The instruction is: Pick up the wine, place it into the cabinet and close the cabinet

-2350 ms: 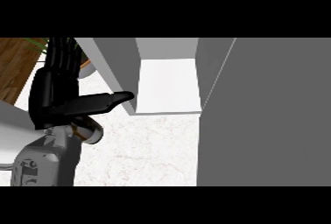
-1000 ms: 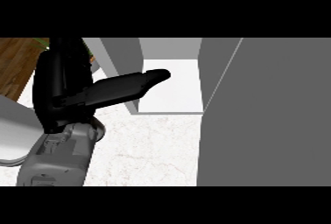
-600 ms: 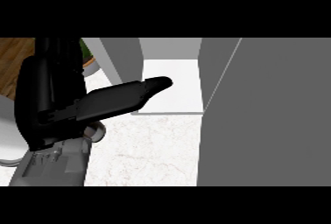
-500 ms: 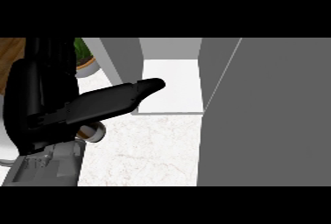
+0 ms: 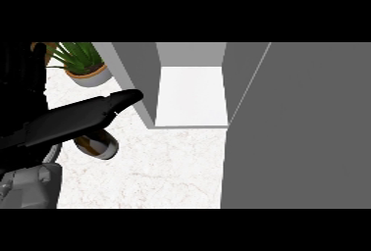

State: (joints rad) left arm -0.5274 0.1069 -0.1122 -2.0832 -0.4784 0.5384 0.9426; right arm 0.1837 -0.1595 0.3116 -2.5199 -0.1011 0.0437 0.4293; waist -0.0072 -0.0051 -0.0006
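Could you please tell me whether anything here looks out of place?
Nothing looks spilled or damaged. Only a brown, grey-rimmed object, tilted just under the left hand, is unclear: I cannot tell what it is.

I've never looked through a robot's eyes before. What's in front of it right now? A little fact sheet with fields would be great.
surface: pale speckled counter
cabinet: open, its white shelf showing, at top centre
door: large grey panel at the right, likely the cabinet's open door
potted plant: on the counter, upper left
left hand: black, at the view's left, its tip near the cabinet's left wall
brown object: pale-rimmed, partly hidden under the left hand; cannot tell if it is the wine
right hand: not in view
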